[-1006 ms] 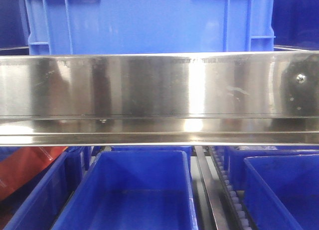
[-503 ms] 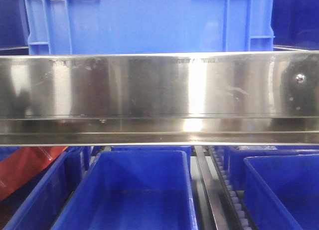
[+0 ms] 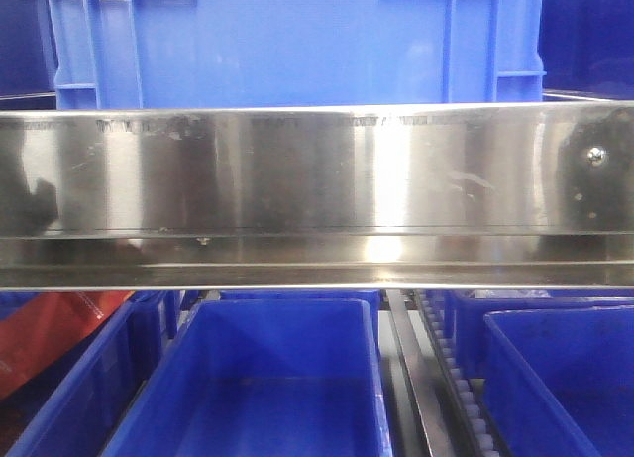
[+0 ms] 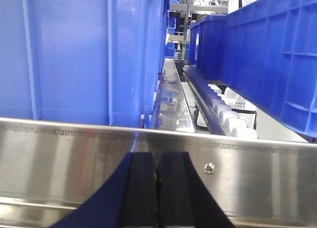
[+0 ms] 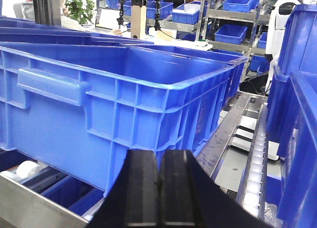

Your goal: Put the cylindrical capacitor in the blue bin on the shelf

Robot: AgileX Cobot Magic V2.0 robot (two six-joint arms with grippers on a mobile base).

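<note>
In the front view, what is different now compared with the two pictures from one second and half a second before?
Only the dark reflections on the shelf's shiny front rail changed: the dark bands left of the middle faded and slid toward the left edge. The big blue bin above the rail, the lower blue bins and the screw stayed in place. No capacitor shows in any view, and nothing was taken or released.

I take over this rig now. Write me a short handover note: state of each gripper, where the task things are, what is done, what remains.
Left gripper: shut, nothing seen between the fingers, just in front of the shelf front rail.
Right gripper: shut, nothing visible in it, raised beside a large blue bin on the roller tracks.
Capacitor: not visible in any view.
Bins: the lower blue bin in the front view looks empty.
Done: cannot confirm a placement.
Left: locate the capacitor, check whether it is in a bin; if not, pick and place it.
</note>
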